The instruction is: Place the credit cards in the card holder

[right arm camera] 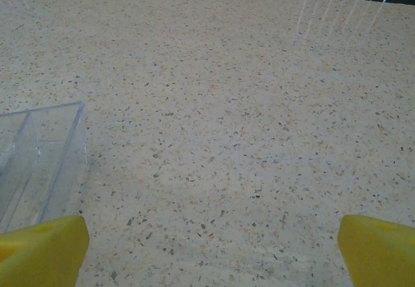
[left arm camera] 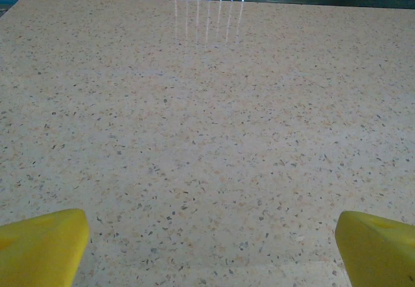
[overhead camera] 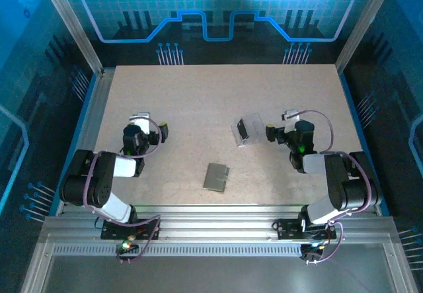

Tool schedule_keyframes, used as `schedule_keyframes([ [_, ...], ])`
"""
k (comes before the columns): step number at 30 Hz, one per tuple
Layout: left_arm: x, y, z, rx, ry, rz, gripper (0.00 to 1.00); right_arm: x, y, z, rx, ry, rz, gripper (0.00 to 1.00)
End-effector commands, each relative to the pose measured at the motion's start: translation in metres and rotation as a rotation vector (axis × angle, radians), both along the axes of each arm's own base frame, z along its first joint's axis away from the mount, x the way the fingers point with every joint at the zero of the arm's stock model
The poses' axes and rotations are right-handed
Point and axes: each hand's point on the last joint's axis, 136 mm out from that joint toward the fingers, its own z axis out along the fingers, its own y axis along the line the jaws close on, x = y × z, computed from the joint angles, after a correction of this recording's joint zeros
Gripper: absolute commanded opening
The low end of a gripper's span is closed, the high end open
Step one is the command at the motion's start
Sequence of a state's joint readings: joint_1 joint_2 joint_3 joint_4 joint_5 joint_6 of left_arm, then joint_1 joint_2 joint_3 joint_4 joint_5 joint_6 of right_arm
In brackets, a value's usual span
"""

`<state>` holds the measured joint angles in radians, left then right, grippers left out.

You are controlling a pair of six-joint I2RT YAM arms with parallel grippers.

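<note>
The card holder (overhead camera: 216, 176) is a flat grey-silver case lying shut on the speckled table, near the front middle. A black credit card (overhead camera: 242, 130) stands inside a clear plastic box (overhead camera: 248, 129) at mid-table. My right gripper (overhead camera: 281, 125) is just right of that box and open, and its yellow fingertips (right arm camera: 43, 247) stand wide over bare table with the clear box (right arm camera: 39, 164) at the left. My left gripper (overhead camera: 151, 125) is open at the left side, well away from the holder. Its yellow fingertips (left arm camera: 41, 245) have nothing between them.
The table (overhead camera: 198, 94) is bordered by a metal frame, with posts at the far corners and a rail along the front. Both arm bases sit at the front edge. Bare tabletop lies ahead of both grippers.
</note>
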<state>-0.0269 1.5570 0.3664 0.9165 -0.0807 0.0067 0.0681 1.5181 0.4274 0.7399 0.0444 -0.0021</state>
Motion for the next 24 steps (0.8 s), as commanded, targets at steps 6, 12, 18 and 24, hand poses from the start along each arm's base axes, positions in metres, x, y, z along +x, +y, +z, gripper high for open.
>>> schedule_keyframes([
  [6,0.006,0.003,0.011,0.01,-0.029,0.0,0.99,0.004,-0.002,0.011,-0.014,-0.025,-0.002,1.0],
  [12,0.006,0.003,0.01,0.001,-0.025,-0.003,0.99,0.005,-0.003,0.011,-0.007,-0.024,0.0,1.0],
  [18,-0.007,0.036,0.016,-0.012,-0.099,0.192,0.99,0.004,-0.003,0.01,0.0,-0.021,0.005,1.0],
  [24,-0.007,0.036,0.015,-0.011,-0.094,0.193,0.99,0.004,-0.003,0.01,0.001,-0.021,0.005,1.0],
])
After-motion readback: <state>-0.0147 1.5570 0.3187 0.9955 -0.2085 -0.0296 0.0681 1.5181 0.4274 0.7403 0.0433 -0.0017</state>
